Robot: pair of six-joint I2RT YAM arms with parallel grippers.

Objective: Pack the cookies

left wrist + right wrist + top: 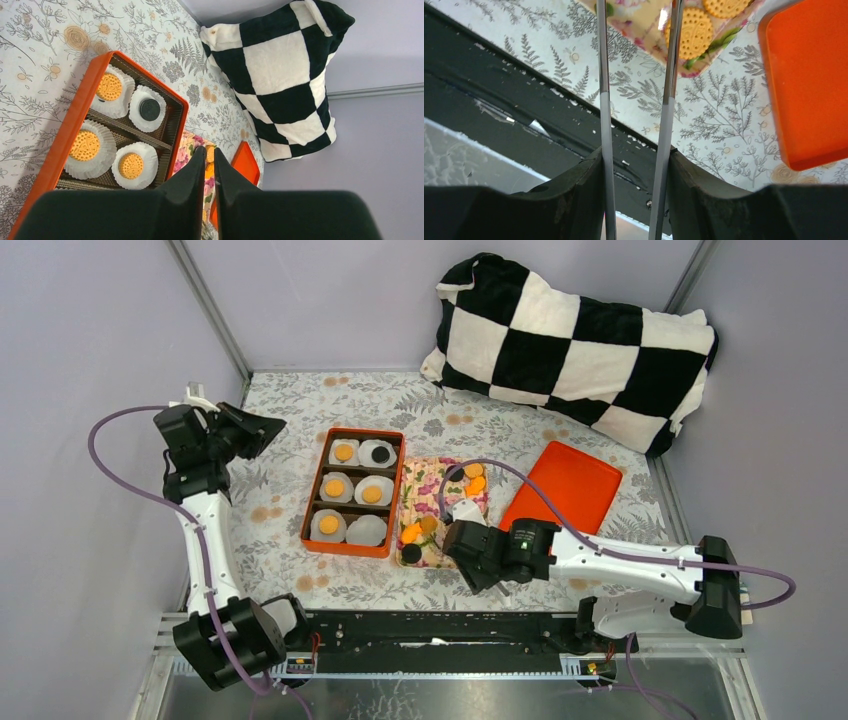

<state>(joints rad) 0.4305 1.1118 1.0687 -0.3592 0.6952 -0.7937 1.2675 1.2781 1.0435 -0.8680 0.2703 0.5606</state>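
Observation:
Golden-orange cookies (410,533) and black cookies (411,554) lie loose on the floral tray (425,498); two orange ones show in the right wrist view (694,32). An orange box (352,546) holds paper cups: several carry an orange cookie (335,487), one a black cookie (379,454), and one cup (366,530) is empty. My right gripper (470,545) is partly open around metal tongs (604,100), whose blades stand apart over the tray's near end with nothing between them. My left gripper (262,430) is shut and empty, raised left of the box; it also shows in the left wrist view (209,150).
An orange lid (562,488) lies right of the tray. A black-and-white checkered pillow (575,345) sits at the back right. A black rail (440,628) runs along the table's near edge. Grey walls close in on both sides.

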